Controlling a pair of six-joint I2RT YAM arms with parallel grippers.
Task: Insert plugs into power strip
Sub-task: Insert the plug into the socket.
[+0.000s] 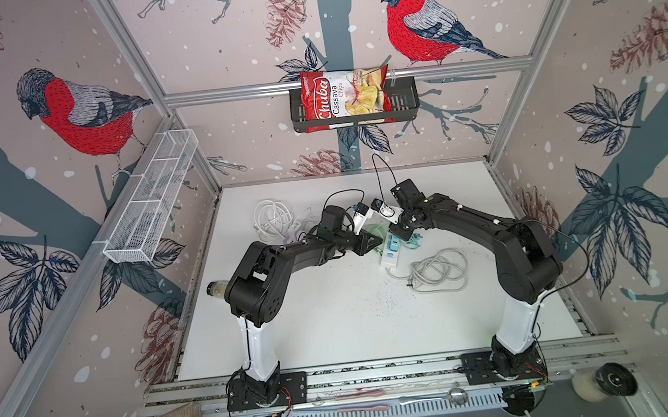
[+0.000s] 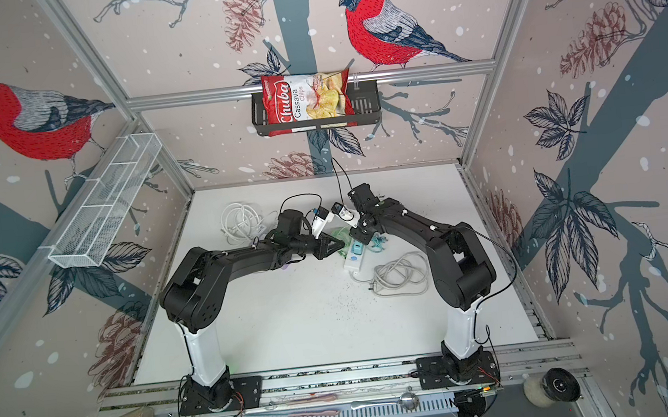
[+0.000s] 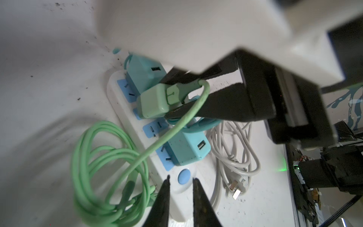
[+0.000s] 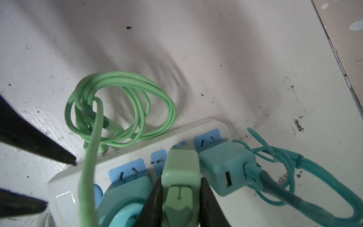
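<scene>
The power strip (image 4: 64, 186) lies near the middle of the tabletop (image 1: 335, 322). The right claw (image 4: 181, 180) is squeezed tight on the mint green plug (image 4: 180, 169), one finger on each side. It holds the plug at the middle of the strip. The plug leans a bit, and I cannot tell if its prongs are in the holes. A teal plug (image 4: 225, 167) stands on the strip on one side of it, and another teal plug (image 4: 125, 194) stands on the other side. The green cable (image 4: 121, 110) runs from the held plug to a loose coil on the tabletop, just beside the strip.

The left claw (image 3: 181, 177) hangs over the end of the strip with the blue button (image 3: 183, 173). Its fingers are a little apart and hold nothing.

A grey-white cord (image 1: 440, 270) lies coiled beside the strip, toward the right edge.
</scene>
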